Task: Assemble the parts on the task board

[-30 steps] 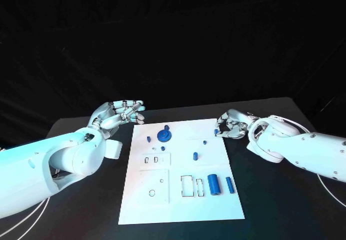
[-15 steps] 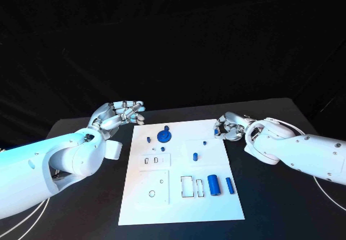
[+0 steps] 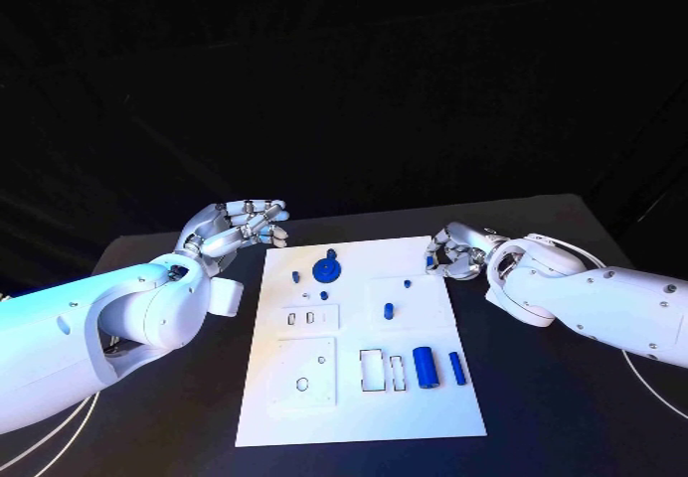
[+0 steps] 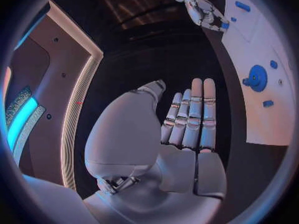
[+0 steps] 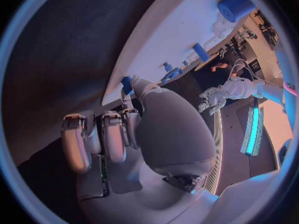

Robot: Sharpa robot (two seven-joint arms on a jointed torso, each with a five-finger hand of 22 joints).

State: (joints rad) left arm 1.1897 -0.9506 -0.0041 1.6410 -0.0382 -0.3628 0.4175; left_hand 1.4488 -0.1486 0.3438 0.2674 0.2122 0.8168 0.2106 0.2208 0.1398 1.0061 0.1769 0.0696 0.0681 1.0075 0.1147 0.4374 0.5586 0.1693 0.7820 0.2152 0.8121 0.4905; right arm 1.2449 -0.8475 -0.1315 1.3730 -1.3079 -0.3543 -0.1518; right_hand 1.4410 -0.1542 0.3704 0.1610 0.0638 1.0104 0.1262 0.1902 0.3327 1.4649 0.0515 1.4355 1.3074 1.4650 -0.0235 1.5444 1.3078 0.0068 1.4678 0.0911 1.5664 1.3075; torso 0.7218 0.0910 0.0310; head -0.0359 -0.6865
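Right robot hand (image 3: 461, 250) pinching a small blue part (image 3: 430, 262) at the task board's (image 3: 359, 397) far right edge.
Left robot hand (image 3: 237, 227) is raised beside the board's far left corner, fingers straight, holding nothing. Blue gear (image 3: 328, 267), a big cylinder (image 3: 425, 367) and a slim bar (image 3: 457, 368) sit on the board.

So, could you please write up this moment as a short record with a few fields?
left hand: hand raised beside the task board's far left corner, fingers apart, holding nothing
right hand: hand at the board's far right edge, pinching a small blue part
task board: white plate on the black table
parts on board: blue gear, upright peg, large cylinder, slim cylinder
empty slots: two rectangular outlines left of the large cylinder
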